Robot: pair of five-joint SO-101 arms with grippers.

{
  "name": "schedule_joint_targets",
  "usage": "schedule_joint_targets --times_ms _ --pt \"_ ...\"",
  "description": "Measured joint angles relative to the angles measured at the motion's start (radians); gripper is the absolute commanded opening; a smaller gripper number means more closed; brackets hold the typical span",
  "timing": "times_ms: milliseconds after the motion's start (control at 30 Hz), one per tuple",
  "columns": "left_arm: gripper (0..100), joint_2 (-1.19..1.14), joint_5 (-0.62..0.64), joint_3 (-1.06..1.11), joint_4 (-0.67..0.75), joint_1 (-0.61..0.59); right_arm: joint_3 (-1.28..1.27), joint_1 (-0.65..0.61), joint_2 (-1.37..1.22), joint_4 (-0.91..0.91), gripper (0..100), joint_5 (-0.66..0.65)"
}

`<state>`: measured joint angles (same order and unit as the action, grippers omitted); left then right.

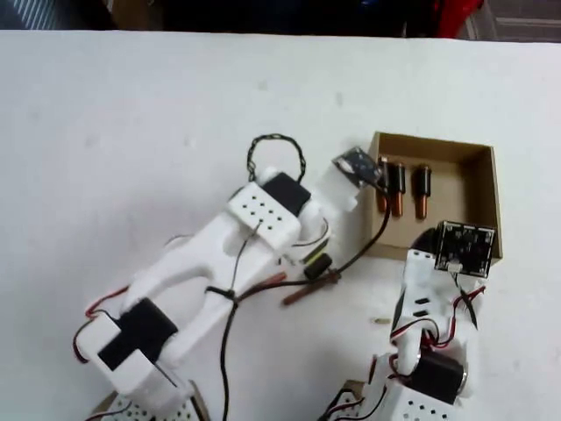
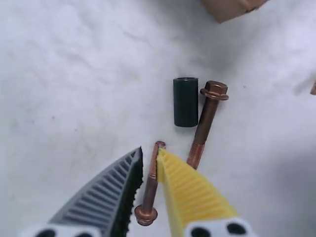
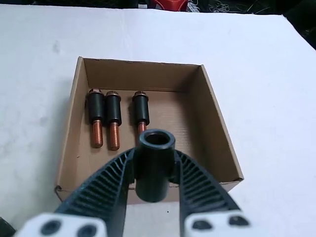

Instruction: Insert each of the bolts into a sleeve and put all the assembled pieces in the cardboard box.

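The right fingers, black and ribbed, are pressed onto a black sleeve. It is held upright with its open bore uppermost, just over the near wall of the cardboard box. On the box floor three assembled pieces are laid side by side, heads toward the far wall, with copper shanks protruding from their dark sleeves. Two lie close together and the third a little apart.

The left fingers, one grey and one yellow, are parted narrowly astride a copper bolt lying on the desk. The yellow tip is seen against the shank near its threaded end, while a thin gap is left on the grey side. Just beyond the tips a loose sleeve lies beside a second bolt, the two nearly parallel and almost touching.

The bore of the held sleeve is made out from the right wrist view. The wider layout is given by the high view. There the left arm is stretched across the desk toward the box, with a black cable looped above it. The loose parts lie just outside the box corner nearest that arm, and the right arm stands at the box's near side.

The desk is white and faintly scuffed with grey marks. Beyond its far edge a dark strip of room is seen, with a red object in it.
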<state>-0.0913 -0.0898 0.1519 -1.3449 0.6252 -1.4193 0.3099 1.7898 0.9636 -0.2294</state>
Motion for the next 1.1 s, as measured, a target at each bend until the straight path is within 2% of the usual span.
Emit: schedule_joint_targets --times_ms 167,500,800,1100 --pt "8 0.0 0.0 0.0 -0.002 0.005 0.0 0.06 0.0 -0.018 1.7 0.0" --pt "8 0.0 0.0 0.0 -0.014 0.003 0.0 0.08 0.0 -0.02 1.7 0.0" --pt "8 0.0 0.0 0.0 -0.014 0.069 0.0 0.222 0.0 -0.02 1.7 0.0" --pt "8 0.0 0.0 0.0 -0.014 0.1 0.0 0.261 0.0 -0.038 1.7 0.0"
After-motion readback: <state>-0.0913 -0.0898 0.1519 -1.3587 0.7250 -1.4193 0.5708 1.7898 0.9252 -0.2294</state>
